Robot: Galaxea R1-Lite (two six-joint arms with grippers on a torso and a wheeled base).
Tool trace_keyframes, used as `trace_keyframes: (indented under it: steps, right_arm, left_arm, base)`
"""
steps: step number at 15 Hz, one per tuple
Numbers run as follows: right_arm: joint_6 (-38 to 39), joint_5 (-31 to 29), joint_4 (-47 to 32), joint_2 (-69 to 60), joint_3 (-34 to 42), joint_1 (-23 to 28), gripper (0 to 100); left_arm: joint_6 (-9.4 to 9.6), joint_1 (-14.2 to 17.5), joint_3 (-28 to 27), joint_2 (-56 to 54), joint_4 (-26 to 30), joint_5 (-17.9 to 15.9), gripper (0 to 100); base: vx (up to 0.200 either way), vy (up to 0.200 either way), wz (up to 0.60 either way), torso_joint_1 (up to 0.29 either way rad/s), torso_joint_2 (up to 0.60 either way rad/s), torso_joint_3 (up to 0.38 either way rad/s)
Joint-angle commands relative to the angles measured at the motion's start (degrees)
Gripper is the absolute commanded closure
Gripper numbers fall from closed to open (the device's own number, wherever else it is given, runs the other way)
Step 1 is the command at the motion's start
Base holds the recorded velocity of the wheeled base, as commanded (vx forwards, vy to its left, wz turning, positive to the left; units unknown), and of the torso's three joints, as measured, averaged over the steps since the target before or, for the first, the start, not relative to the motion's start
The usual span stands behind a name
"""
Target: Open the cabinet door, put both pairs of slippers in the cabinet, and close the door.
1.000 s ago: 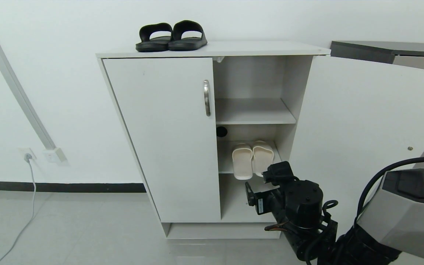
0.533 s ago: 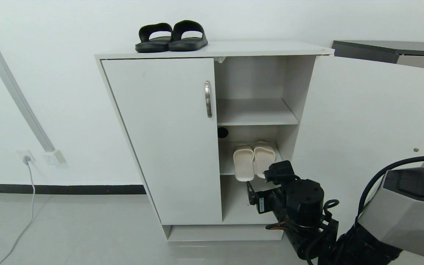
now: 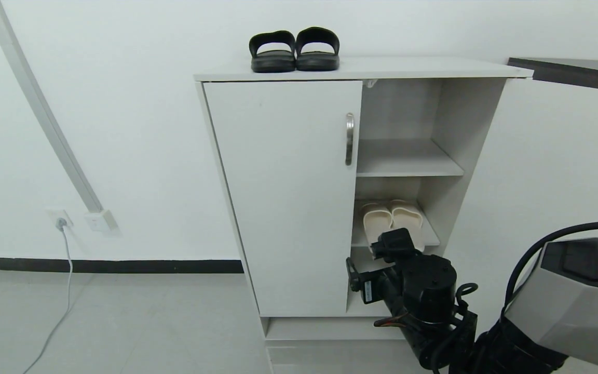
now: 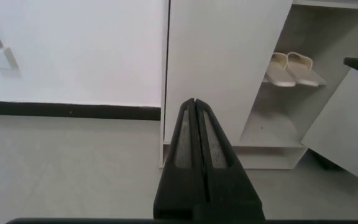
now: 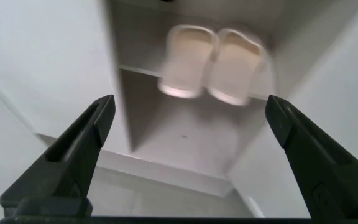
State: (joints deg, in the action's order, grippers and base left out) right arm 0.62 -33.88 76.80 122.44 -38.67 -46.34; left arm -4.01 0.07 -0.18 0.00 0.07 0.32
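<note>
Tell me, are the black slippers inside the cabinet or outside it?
Outside. The black slippers sit side by side on the cabinet top, while the cream slippers lie on a shelf inside.

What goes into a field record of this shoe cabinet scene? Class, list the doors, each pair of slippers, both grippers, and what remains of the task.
left door: closed
right door: swung wide open
black slippers: side by side on top of the cabinet
beige slippers: inside, on the lower shelf
left gripper: jaws shut, empty, facing the cabinet
right gripper: jaws open, empty, facing the beige slippers
remaining: black slippers go inside, then the right door gets closed
</note>
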Motion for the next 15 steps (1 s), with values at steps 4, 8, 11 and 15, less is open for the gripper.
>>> trace_keyframes:
  steps: [4,8,11,15]
  right_arm:
    - [-0.01,-0.05,0.46,0.17,0.26,0.02,0]
    - [-0.01,-0.05,1.25,0.69,0.44,-0.07,0]
    - [-0.01,-0.05,1.42,0.6,0.44,0.37,0]
    - [-4.4,0.57,5.9,0.78,2.55,1.51,0]
  left_arm:
    - [-0.03,0.01,0.01,0.09,-0.07,0.12,100]
    - [-0.03,0.01,0.01,0.09,0.01,-0.05,100]
    - [-0.03,0.01,0.01,0.0,0.01,0.12,100]
    - [-0.03,0.01,0.01,0.0,0.01,0.12,100]
  base:
    - [0.0,0.2,0.0,0.0,0.0,0.0]
    - [0.0,0.2,0.0,0.001,0.0,0.002]
    - [0.0,0.067,0.0,0.001,0.0,0.001]
    - [0.0,0.0,0.0,0.0,0.0,0.0]
